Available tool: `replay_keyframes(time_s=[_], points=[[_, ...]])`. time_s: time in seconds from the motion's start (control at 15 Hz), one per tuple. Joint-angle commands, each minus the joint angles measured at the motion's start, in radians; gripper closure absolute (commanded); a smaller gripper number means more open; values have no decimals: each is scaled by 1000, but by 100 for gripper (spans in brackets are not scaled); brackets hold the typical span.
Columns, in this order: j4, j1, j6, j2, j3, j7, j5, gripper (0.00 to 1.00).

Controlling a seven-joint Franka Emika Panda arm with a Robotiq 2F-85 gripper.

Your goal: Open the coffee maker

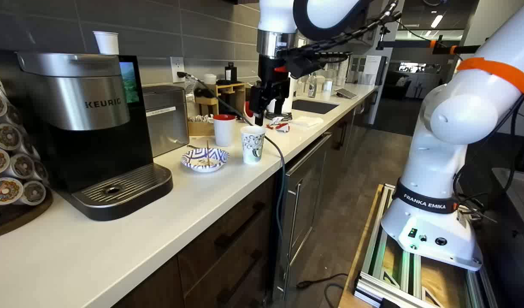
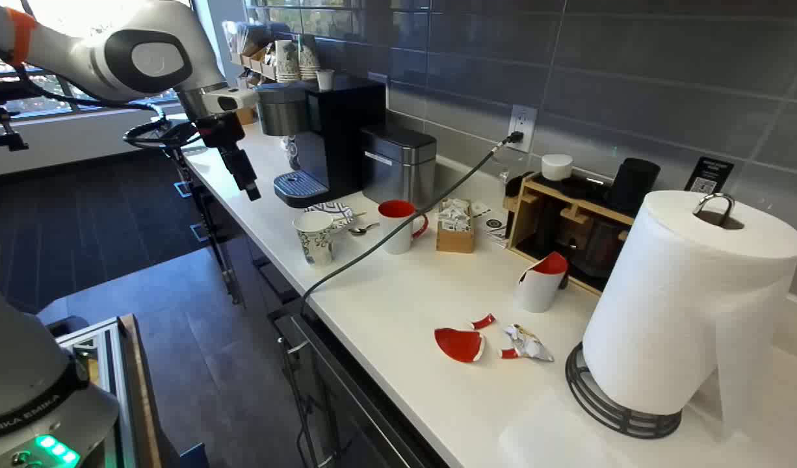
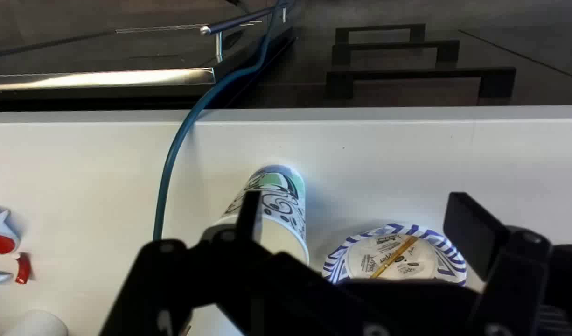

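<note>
Nearest us in the wrist view, the claw [image 3: 356,219] stands released, its two fingers [image 3: 475,234] spread well apart above the worktop [image 3: 384,154]. We find the coffee maker [image 1: 95,141] on the worktop near the tiled wall [image 1: 129,21], upright on its tall axis, between the rack of pods [image 1: 14,164] and a steel box [image 1: 164,124]; its brewing head [image 1: 82,100] and drip tray [image 1: 138,182] point toward the worktop's front edge, and its lid [image 1: 69,64] lies down. On top sits a small white cup [image 1: 106,42]. We see a wooden stick [image 3: 393,257] lying in the patterned bowl [image 1: 205,168] and packets [image 2: 456,214] filling a wooden box [image 2: 456,242]; what the swirl-printed cup [image 1: 252,147] holds, we cannot tell. In both exterior views the arm [image 2: 155,58] reaches over the worktop and bends downward, the claw pointing down, apart from the coffee maker.
</note>
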Motion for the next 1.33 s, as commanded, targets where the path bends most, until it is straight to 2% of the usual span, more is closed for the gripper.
replay_keyframes(time_s=[0.0, 0.67, 0.73, 0.93, 1.27], points=[[2, 27, -3, 5, -26, 12, -16, 0], [2, 27, -3, 5, -26, 12, -16, 0], [23, 31, 42, 29, -16, 0, -33, 0], [108, 25, 71, 77, 45, -2, -176, 0], [231, 86, 83, 134, 80, -91, -308, 0]])
